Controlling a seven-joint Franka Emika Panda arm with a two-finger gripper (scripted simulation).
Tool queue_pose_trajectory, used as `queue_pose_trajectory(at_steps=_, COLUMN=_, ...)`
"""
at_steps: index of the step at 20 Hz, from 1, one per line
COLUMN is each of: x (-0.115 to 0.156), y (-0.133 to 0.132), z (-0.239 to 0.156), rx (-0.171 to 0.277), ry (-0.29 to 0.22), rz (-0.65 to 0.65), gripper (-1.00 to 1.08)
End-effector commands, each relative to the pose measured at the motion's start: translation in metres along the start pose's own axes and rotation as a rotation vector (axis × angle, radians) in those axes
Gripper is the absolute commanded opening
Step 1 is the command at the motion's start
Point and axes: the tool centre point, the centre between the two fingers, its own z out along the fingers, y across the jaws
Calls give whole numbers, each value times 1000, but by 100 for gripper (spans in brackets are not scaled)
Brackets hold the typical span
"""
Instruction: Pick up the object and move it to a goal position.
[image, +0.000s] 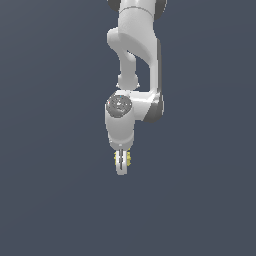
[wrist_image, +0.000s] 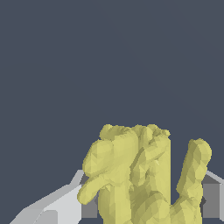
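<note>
Exterior view: the white arm (image: 134, 65) reaches down over the plain grey surface (image: 50, 200), its end effector (image: 121, 161) clamped on the pale-yellow object (image: 128, 159). Wrist view: the lumpy yellow object (wrist_image: 135, 175) sits between the grey fingers (wrist_image: 211, 199), near the surface's middle.

Flat even sim light, sharp.

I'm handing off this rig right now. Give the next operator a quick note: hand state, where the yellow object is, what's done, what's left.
Hand: shut on the yellow object, fingers on either side of it.
Object: in the hand, at the arm's lower tip in the exterior view; nothing shows under it.
Done: the pick-up looks complete.
Left: carry it to the goal. No goal marker shows in either view, so confirm the target before moving.
</note>
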Motion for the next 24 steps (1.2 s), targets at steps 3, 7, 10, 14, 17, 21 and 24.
queue_pose_trajectory(at_steps=3, x=1, y=4, z=-41, rx=1, ry=-1, rz=1, gripper=-100)
queue_pose_trajectory(at_steps=7, x=1, y=10, z=-87, rx=1, ry=-1, rz=1, gripper=-100)
queue_pose_trajectory(at_steps=10, x=2, y=14, z=-124, rx=1, ry=-1, rz=2, gripper=-100)
queue_pose_trajectory(at_steps=14, x=3, y=19, z=-174, rx=1, ry=0, rz=3, gripper=-100)
queue_pose_trajectory(at_steps=17, x=3, y=23, z=-210, rx=1, ry=1, rz=3, gripper=-100)
queue_pose_trajectory(at_steps=21, x=4, y=27, z=-258, rx=1, ry=2, rz=3, gripper=-100)
queue_pose_trajectory(at_steps=24, x=4, y=30, z=-291, rx=1, ry=2, rz=3, gripper=-100)
